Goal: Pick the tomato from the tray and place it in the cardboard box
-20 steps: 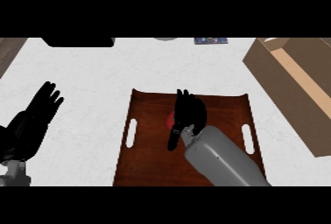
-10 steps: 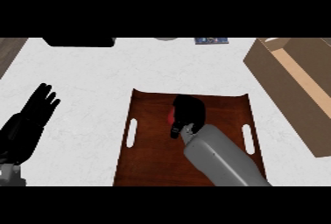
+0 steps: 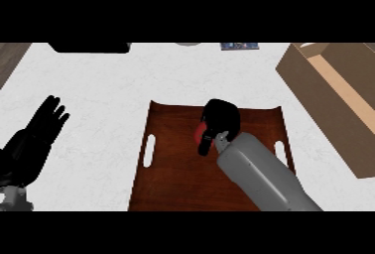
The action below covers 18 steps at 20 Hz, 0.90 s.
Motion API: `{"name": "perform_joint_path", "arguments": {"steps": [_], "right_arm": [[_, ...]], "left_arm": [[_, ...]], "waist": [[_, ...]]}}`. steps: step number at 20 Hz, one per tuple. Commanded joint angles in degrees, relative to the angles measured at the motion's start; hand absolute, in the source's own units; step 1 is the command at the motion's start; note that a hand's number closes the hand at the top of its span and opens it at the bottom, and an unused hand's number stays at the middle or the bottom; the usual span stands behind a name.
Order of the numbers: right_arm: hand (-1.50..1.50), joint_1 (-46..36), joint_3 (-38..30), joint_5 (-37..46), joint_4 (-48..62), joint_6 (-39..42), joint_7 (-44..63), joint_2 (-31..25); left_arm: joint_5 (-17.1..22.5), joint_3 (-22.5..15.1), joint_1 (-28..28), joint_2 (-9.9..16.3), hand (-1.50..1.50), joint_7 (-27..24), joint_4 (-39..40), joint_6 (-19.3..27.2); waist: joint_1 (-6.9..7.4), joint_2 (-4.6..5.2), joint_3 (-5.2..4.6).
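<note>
Over the upper middle of the dark brown wooden tray (image 3: 176, 173), the right hand (image 3: 219, 119) hangs with its black fingers curled down round the red tomato (image 3: 200, 130), which shows only as a small red patch at the hand's nine o'clock side. The hand covers most of the tomato, so whether it rests on the tray or is lifted off it cannot be told. The grey right forearm (image 3: 264, 173) runs from the hand toward five o'clock and hides the tray's lower right part; the view's lower edge cuts off both. The tray has a slot handle along each long side, the right one just beside the forearm.

At two to three o'clock from the hand, well apart from the tray, stands the open tan cardboard box (image 3: 333, 94) on the white speckled counter (image 3: 110, 84), its far side cut by the view's right edge. At nine o'clock, near the left edge, the left hand (image 3: 36, 134) rests open with fingers straight and pointing up.

Along the top edge lie a black object (image 3: 88, 47) at eleven o'clock, a pale round thing at twelve, and a small bluish item (image 3: 240, 46) at one; all are cut off, and no writing can be read.
</note>
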Motion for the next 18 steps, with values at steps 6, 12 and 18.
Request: {"name": "perform_joint_path", "arguments": {"steps": [6,12,18], "right_arm": [[1.50,-5.8,-10.9,-2.2,12.1,6.2,-19.9,-11.8],[1.50,-6.3,-10.5,5.1,7.0,3.6,-14.2,-10.1],[1.50,-7.6,-9.7,8.4,-4.5,3.7,-10.9,-10.6]], "left_arm": [[0.9,2.2,-1.2,1.0,0.00,2.5,0.3,-2.8],[0.5,4.4,-2.2,0.3,0.00,2.1,0.9,-3.3],[-0.7,3.0,2.5,-1.9,0.00,2.0,-2.9,-2.5]], "waist": [[0.11,0.12,0.01],[-0.38,-0.12,-0.01],[-0.55,-0.43,-0.01]]}}
